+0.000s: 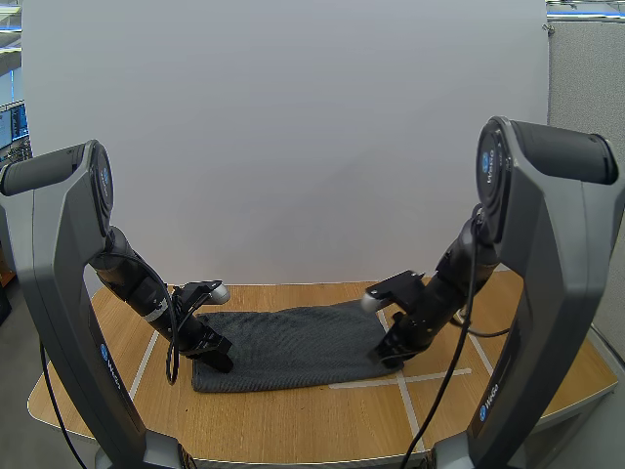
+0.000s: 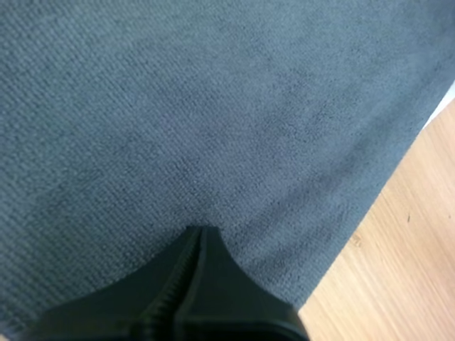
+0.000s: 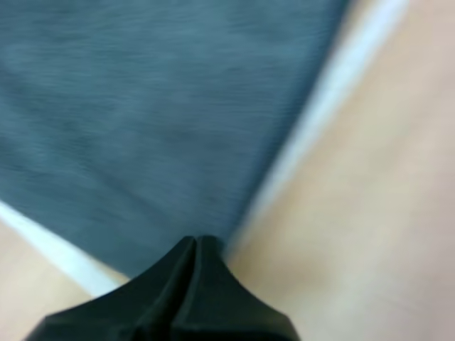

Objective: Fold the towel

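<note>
High view: a dark grey rectangular cloth towel (image 1: 293,347) lies flat on the light wooden surface (image 1: 293,422). The left claw (image 1: 220,360) is down at its near left corner and the right claw (image 1: 383,358) at its near right corner.

Left wrist view: the left claw (image 2: 199,231) is closed, a single dark wedge with its tip on the towel (image 2: 213,106), close to the cloth's edge.

Right wrist view: the right claw (image 3: 197,241) is closed too, at the towel's corner (image 3: 142,106), beside a white tape line (image 3: 323,114).
</note>
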